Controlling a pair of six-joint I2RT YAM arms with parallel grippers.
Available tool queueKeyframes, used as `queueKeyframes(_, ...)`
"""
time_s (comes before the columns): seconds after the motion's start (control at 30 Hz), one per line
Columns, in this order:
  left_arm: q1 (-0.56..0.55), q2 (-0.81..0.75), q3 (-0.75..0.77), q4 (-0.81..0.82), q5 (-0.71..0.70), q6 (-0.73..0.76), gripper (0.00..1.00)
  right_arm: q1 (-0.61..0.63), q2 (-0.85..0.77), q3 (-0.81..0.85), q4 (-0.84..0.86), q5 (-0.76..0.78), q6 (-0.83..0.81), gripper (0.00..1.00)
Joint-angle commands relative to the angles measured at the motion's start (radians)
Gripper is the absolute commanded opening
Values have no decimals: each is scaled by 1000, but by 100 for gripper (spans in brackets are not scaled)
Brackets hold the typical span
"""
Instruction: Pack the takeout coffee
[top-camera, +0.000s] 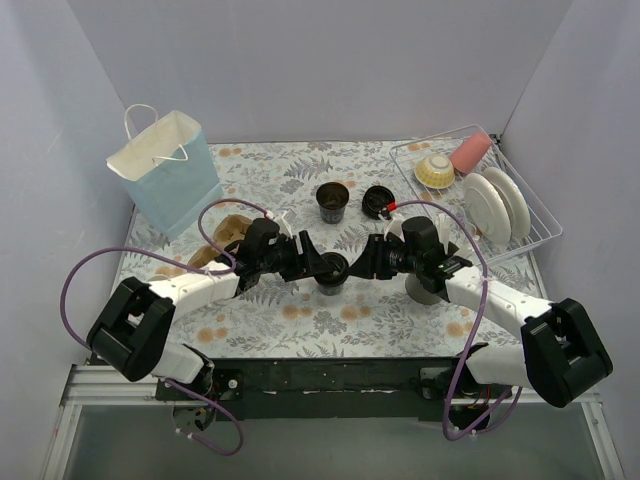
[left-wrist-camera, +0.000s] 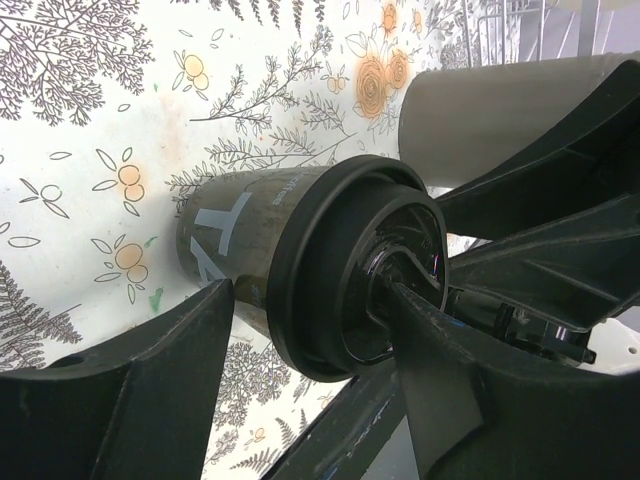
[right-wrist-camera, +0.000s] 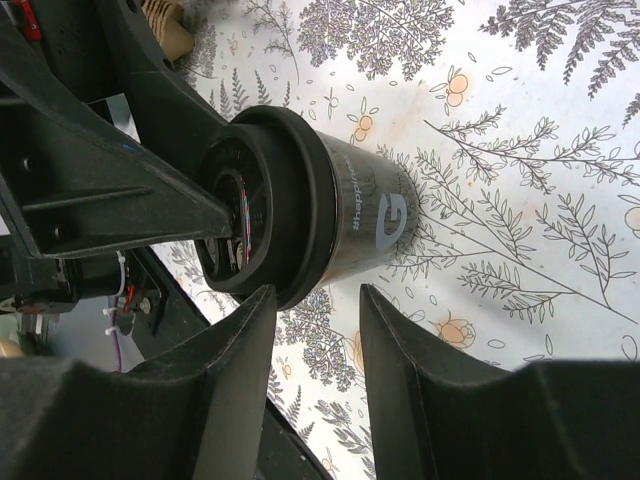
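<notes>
While left jaws straddle the cup (left-wrist-camera: 235, 240), spread, and right jaws gape empty beside it, lidding seems underway; next, press the lid (left-wrist-camera: 330, 260) home.

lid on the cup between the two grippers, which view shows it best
Left wrist: the lid shows close up, with its rim and much of the recessed top facing the camera. Right wrist shows the rim, the top half hidden. Top external shows it tiny.
</notes>
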Motion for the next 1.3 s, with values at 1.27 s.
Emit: queueKeyframes(1.27,-16,23,-81,-37,-85,-39,45,15,84,-185,231,98,91,14)
